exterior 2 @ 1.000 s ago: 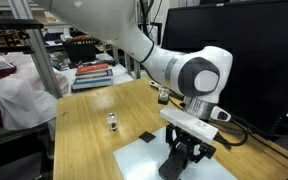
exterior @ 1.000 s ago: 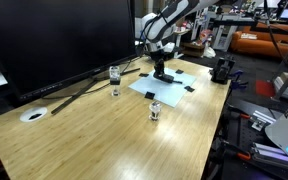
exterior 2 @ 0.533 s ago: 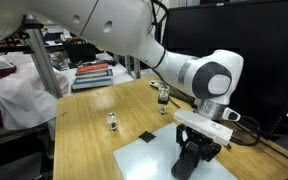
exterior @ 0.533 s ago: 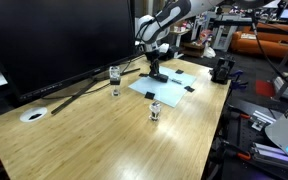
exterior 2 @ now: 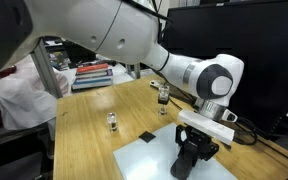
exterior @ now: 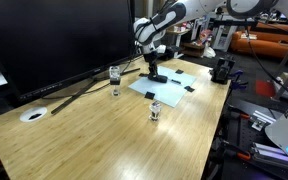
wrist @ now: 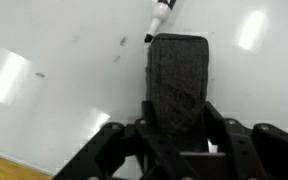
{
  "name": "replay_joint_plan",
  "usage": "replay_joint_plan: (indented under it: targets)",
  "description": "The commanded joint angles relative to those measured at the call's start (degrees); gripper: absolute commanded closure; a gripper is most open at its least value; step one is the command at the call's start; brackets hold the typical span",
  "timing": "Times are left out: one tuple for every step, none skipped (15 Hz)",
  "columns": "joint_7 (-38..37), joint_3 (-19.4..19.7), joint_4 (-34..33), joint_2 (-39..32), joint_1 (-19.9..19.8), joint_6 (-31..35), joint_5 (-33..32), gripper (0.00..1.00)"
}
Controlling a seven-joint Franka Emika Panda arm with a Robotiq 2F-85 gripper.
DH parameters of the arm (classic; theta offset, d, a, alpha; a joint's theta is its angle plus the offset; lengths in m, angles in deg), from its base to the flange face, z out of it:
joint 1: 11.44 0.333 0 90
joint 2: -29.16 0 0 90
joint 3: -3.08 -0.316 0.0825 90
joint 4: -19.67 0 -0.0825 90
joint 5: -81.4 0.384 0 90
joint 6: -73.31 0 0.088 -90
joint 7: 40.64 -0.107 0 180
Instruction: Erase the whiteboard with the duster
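A white whiteboard (exterior: 172,87) lies flat on the wooden table; it also shows in an exterior view (exterior 2: 149,162) and fills the wrist view (wrist: 64,60). My gripper (exterior: 156,72) (exterior 2: 191,158) (wrist: 179,120) is shut on the black duster (wrist: 178,80), pressing it down on the board near the board's far edge. A black-and-white marker (wrist: 161,17) lies on the board just beyond the duster's tip. Faint dark marks (wrist: 121,45) show on the board left of the duster.
A large dark monitor (exterior: 54,35) stands behind the board. Two small glass jars (exterior: 115,80) (exterior: 154,110) stand on the table (exterior: 104,135) near the board. Black flat pieces sit at the middles of the board's edges. A white round object (exterior: 33,114) lies far from the board.
My gripper with the duster has slid a little across the board toward the monitor side.
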Motion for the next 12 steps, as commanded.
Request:
replay_joint_plan:
  targets:
    - [2.94, -2.12, -2.76, -1.54, -0.33, -2.62, -0.58, 0.74]
    - [3.54, -2.52, -2.59, -1.45, -0.07, -2.71, -0.65, 0.74]
    - [4.26, -3.07, -2.24, -1.29, 0.2, -2.7, -0.62, 0.74]
    - [4.99, -3.61, -1.54, -0.98, 0.62, -2.6, -0.66, 0.74]
    - [5.65, -4.11, -1.13, -0.8, 1.04, -2.6, -0.69, 0.74]
    - [6.19, -4.53, -0.78, -0.63, 1.45, -2.66, -0.71, 0.74]
    - [6.74, -4.94, -0.26, -0.37, 1.95, -2.61, -0.73, 0.74]
    - [7.29, -5.5, 0.64, 0.13, 2.23, -2.29, -0.37, 0.74]
    - [7.69, -5.8, 1.12, 0.31, 2.6, -2.18, -0.35, 0.74]
    - [7.85, -5.94, 1.56, 0.48, 2.91, -2.1, -0.35, 0.74]
    - [7.9, -5.9, 1.65, 0.36, 3.08, -2.29, -0.32, 0.74]
    - [7.85, -5.71, 1.64, 0.3, 3.13, -2.32, -0.35, 0.74]
